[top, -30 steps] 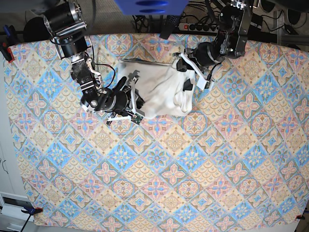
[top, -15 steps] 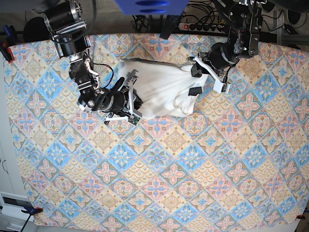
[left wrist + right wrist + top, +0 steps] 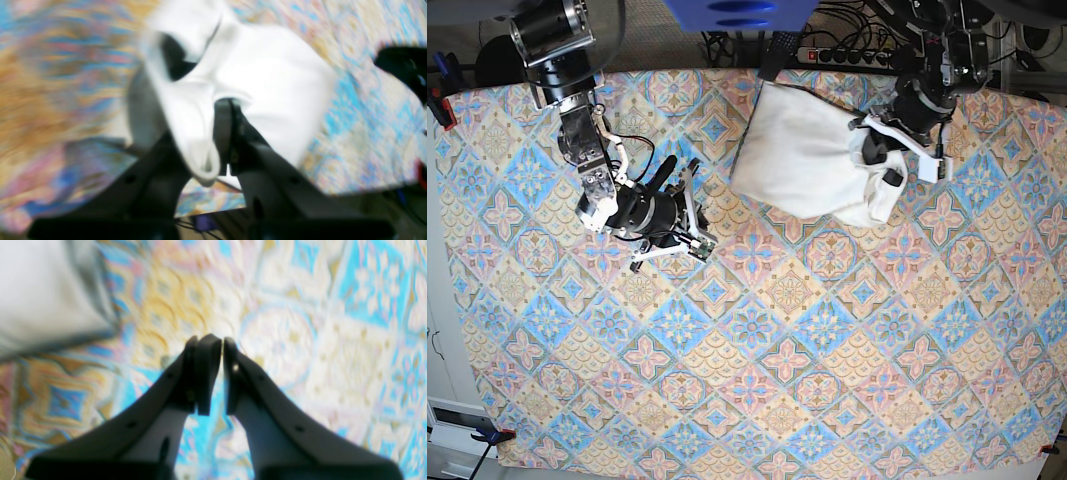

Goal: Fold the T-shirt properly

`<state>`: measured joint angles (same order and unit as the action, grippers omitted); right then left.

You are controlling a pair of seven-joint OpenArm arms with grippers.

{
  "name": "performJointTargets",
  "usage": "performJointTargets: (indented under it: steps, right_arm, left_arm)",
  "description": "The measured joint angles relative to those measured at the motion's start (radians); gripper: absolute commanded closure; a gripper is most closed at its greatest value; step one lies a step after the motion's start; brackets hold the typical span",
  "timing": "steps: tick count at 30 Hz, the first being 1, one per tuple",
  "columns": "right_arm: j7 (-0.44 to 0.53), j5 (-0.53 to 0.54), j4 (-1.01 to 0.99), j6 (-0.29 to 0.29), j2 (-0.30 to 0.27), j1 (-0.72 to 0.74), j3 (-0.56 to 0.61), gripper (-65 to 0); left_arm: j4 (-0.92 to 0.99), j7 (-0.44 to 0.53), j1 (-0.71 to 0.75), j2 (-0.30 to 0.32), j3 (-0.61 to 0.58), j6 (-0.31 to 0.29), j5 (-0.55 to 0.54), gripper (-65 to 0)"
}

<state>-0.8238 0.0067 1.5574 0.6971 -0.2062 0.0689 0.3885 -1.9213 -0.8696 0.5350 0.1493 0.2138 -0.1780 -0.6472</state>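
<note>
The white T-shirt (image 3: 802,160) lies bunched at the table's far right of centre, with no print showing. My left gripper (image 3: 879,165) is shut on its right end. In the left wrist view a fold of the T-shirt (image 3: 267,83) is pinched in the left gripper (image 3: 224,110), with the cloth draped over one finger. My right gripper (image 3: 695,212) is shut and empty just above the patterned cloth, well left of the shirt. In the right wrist view the right gripper (image 3: 215,345) has its jaws together with nothing between them, and a part of the T-shirt (image 3: 40,290) shows at the upper left.
A patterned tablecloth (image 3: 757,330) covers the whole table. Behind the far edge lie a power strip (image 3: 847,57) and cables, with a blue object (image 3: 737,12) overhead. The far table edge runs close behind the shirt.
The left gripper has dragged the T-shirt to the right and toward the far edge. The right gripper has come off the shirt and now sits apart from it, shifted slightly left.
</note>
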Motion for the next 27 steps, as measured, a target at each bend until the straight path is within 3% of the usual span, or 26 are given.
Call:
performJointTargets:
  steps: [5, 7, 10, 15, 20, 23, 27]
  right_arm:
    - [-0.014, -0.001, 0.101, -0.001, -0.006, -0.077, -0.006, -6.0]
    - [-0.050, -0.002, 0.135, 0.008, -0.007, -0.101, -0.001, -6.0]
    - [-0.063, 0.000, 0.182, 0.006, -0.006, -0.090, 0.002, -6.0]
    - [-0.064, 0.000, 0.212, 0.000, -0.007, -0.102, 0.002, -6.0]
    - [-0.071, 0.000, 0.217, 0.002, -0.007, -0.125, 0.006, -6.0]
    - [-0.071, -0.003, 0.259, -0.002, -0.011, -0.135, 0.038, -6.0]
    - [-0.067, 0.010, 0.295, 0.009, -0.007, -0.147, 0.101, -6.0]
  left_arm:
    - [0.077, 0.000, -0.022, 0.023, -0.017, 0.006, 0.006, -5.7]
    - [0.089, -0.002, -0.018, 0.028, -0.015, 0.006, 0.005, -9.4]
    - [0.090, -0.057, -0.016, 0.056, -0.013, 0.008, -0.008, -25.0]
    - [0.090, -0.099, -0.019, 0.062, 0.116, 0.016, 0.003, -49.5]
    - [0.090, -0.107, -0.022, 0.061, 0.169, 0.006, -0.004, -64.9]
    - [0.077, -0.110, -0.021, 0.059, 0.170, 0.008, -0.003, -64.6]
    - [-0.044, -0.106, 0.042, 0.030, 0.172, 0.005, -0.007, -54.3]
